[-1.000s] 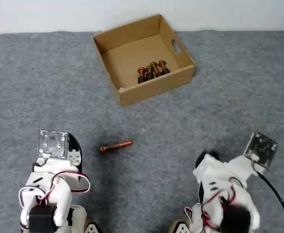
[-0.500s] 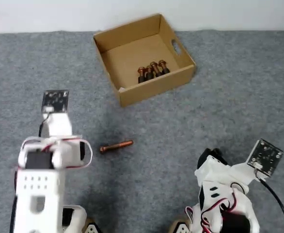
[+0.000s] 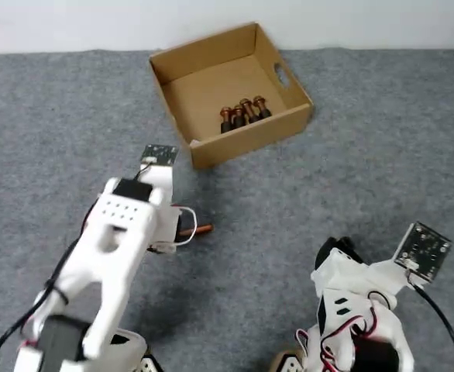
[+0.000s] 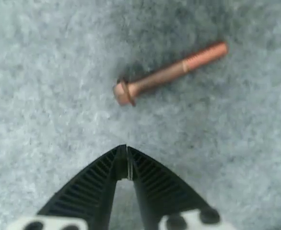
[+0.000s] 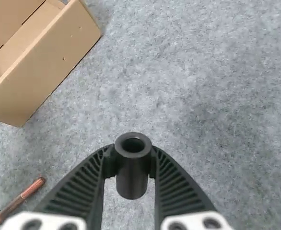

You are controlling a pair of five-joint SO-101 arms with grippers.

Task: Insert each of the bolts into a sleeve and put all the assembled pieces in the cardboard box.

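Left claw [image 4: 127,154] is pressed together with nothing in it, hanging right above the loose bolt [image 4: 169,73], tips just short of the head end. The bolt lies flat on the grey surface [image 3: 382,155], roughly mid-surface and a bit toward the left edge, well apart from the box. My guess is the arm is lining up over it first, since those jaws have to spread before they can take the shank.

Right claw [image 5: 131,168] is pinching the black sleeve [image 5: 132,147] by its sides, down near the near right corner of the surface. The open bore faces up out of the jaws with nothing blocking it. That grip makes sense to me: hold it by the barrel, leave the hole free, and the other arm can feed the bolt straight in.

The cardboard box [image 3: 250,138] sits by the far edge, about the middle. Looks like four assembled pieces [image 3: 242,113] are already bunched against its near wall. So I'd say this is the last pair: the bolt isn't picked up yet, then comes the insert, then the drop in the box. The tricky bit will probably be grabbing the bolt so enough thread sticks out.
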